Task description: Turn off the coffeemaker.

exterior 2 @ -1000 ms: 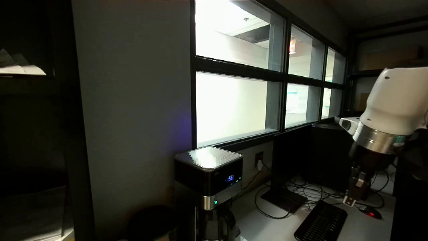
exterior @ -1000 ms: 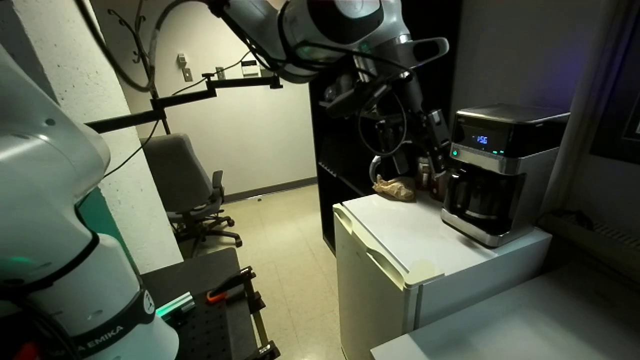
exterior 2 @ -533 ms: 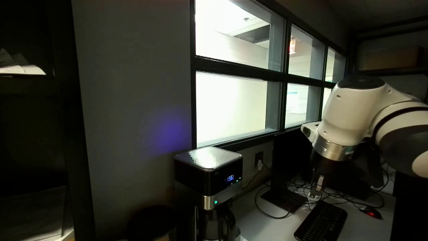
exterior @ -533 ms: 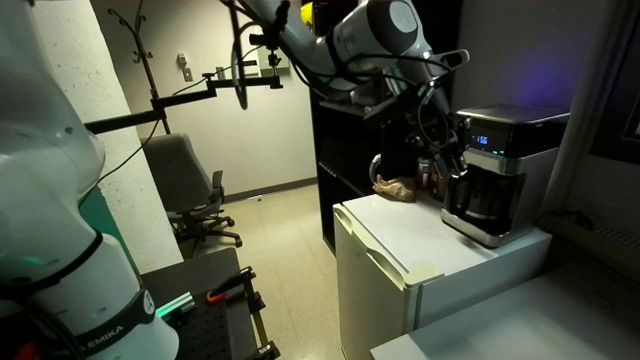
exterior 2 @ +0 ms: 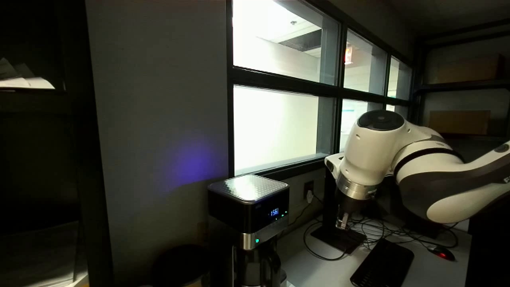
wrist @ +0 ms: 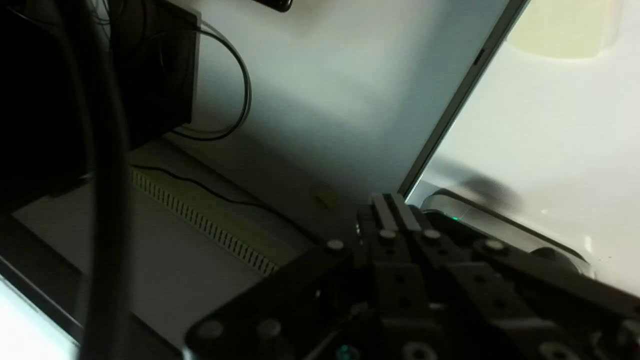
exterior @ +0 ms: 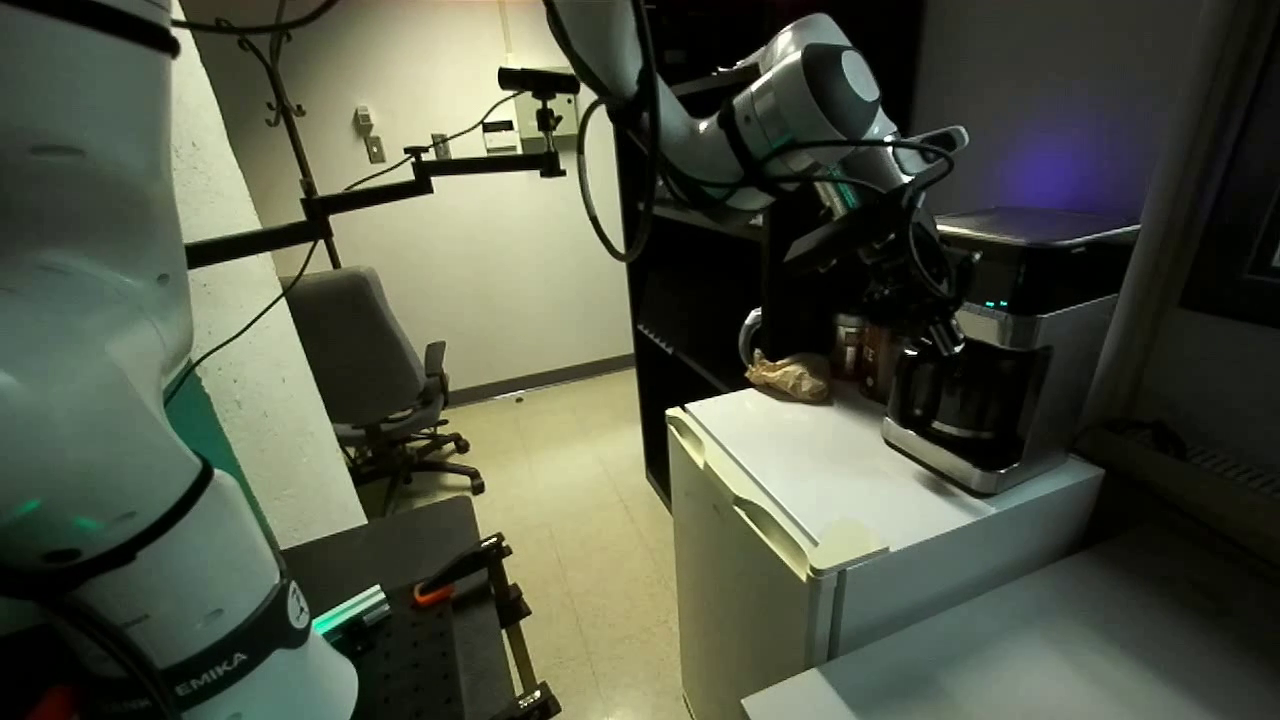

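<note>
The black-and-silver coffeemaker (exterior: 1078, 370) stands upright on the white cabinet, its dark carafe inside. A round green light on its front corner and blue digits glow on the machine (exterior 2: 247, 188); my gripper blocks that corner light and the digits in the other view of it. My gripper (exterior: 948, 345) points downward in front of the machine's face. Seen from the front side, the gripper (exterior 2: 342, 225) hangs apart from it, to the right. In the wrist view the gripper (wrist: 392, 197) has its fingertips together with nothing between them, and the coffeemaker's silver base (wrist: 505, 227) shows beside them.
On the white cabinet (exterior: 830, 470) lie a crumpled brown bag (exterior: 790, 376) and cans (exterior: 862, 355) behind the gripper. A desk carries a keyboard (exterior 2: 382, 263), a mouse (exterior 2: 441, 252) and loose cables. A dark shelf (exterior: 700, 300) stands behind the arm.
The arm has moved toward the coffeemaker's front, and the fingers, spread apart a second ago, have come together. The machine's lights and position look the same.
</note>
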